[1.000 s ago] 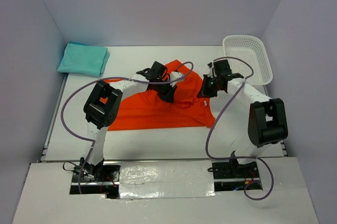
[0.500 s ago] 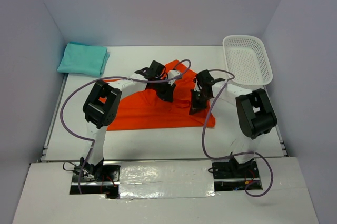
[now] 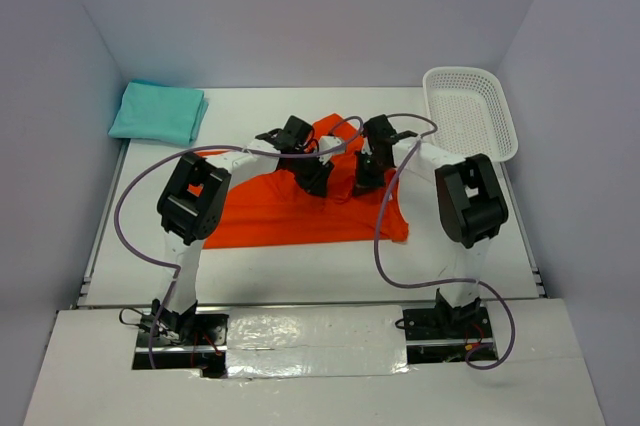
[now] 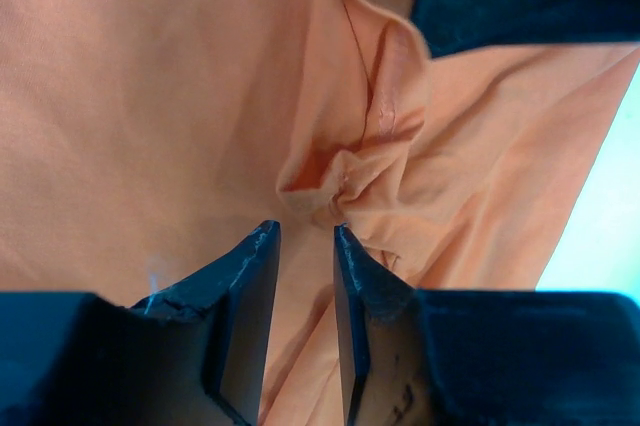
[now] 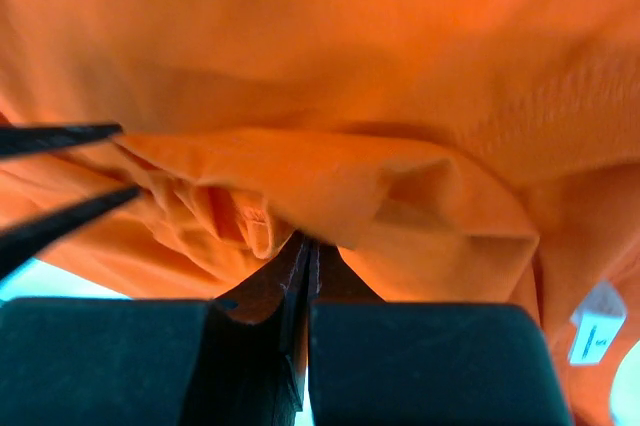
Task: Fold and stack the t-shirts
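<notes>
An orange t-shirt [image 3: 290, 216] lies spread mid-table, its upper right part bunched. My left gripper [image 3: 318, 181] hovers over that bunch; in the left wrist view its jaws [image 4: 305, 231] are open by a narrow gap, and the puckered orange cloth [image 4: 345, 181] lies just past the tips. My right gripper [image 3: 363, 178] is close beside it on the right. In the right wrist view it [image 5: 305, 241] is shut, with a raised fold of the orange t-shirt [image 5: 320, 176] coming off its tips. A folded teal t-shirt [image 3: 158, 111] rests at the back left.
A white mesh basket [image 3: 470, 111] stands at the back right corner. Purple cables loop from both arms over the shirt. The shirt's label [image 5: 595, 336] shows at the lower right of the right wrist view.
My right gripper has shifted a little left over the shirt, closer to the left gripper. The left jaws have opened off the cloth.
</notes>
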Controlling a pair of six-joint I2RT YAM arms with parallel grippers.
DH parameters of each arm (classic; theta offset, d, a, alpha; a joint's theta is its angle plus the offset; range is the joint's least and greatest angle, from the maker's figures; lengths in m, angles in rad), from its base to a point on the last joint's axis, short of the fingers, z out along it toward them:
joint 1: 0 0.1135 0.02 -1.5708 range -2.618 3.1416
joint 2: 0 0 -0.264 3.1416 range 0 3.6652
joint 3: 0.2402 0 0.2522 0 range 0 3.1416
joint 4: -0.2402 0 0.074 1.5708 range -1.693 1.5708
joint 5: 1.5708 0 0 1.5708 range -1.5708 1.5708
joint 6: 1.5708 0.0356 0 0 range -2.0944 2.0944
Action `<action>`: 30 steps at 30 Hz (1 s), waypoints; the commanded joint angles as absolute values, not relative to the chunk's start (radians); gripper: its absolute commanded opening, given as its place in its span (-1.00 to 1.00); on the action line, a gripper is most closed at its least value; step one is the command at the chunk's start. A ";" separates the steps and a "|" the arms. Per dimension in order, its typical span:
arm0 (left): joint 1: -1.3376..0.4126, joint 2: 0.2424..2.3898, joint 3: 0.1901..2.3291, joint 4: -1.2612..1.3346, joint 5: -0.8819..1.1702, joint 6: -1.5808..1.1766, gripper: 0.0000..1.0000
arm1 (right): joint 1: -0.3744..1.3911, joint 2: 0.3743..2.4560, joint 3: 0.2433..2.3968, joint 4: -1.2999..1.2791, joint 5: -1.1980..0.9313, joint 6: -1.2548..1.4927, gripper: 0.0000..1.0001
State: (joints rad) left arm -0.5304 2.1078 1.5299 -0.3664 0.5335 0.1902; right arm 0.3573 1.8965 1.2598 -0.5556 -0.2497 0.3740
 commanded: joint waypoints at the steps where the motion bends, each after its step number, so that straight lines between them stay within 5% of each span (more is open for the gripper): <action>1: -0.526 2.075 1.571 -0.390 0.528 0.233 -0.18 | 0.364 1.925 1.322 -0.566 -0.233 0.387 -1.00; 13: -0.448 2.054 1.667 -0.462 0.462 0.282 0.00 | 0.362 2.049 1.534 -0.557 -0.149 0.459 -1.00; 23: -0.563 2.045 1.638 -0.459 0.537 0.345 0.03 | 0.261 2.109 1.673 -0.621 -0.127 0.427 -0.97; 25: -0.577 2.062 1.652 -0.439 0.557 0.313 0.15 | 0.246 2.061 1.634 -0.591 -0.173 0.384 -0.83; 26: -0.584 2.078 1.652 -0.413 0.557 0.290 0.40 | 0.244 2.034 1.611 -0.581 -0.207 0.355 -0.72; 27: -0.587 2.086 1.649 -0.402 0.554 0.287 0.65 | 0.244 2.010 1.586 -0.571 -0.218 0.294 -0.40; 30: -0.591 2.105 1.617 -0.359 0.511 0.282 0.66 | 0.238 1.887 1.462 -0.520 -0.239 0.243 -0.03</action>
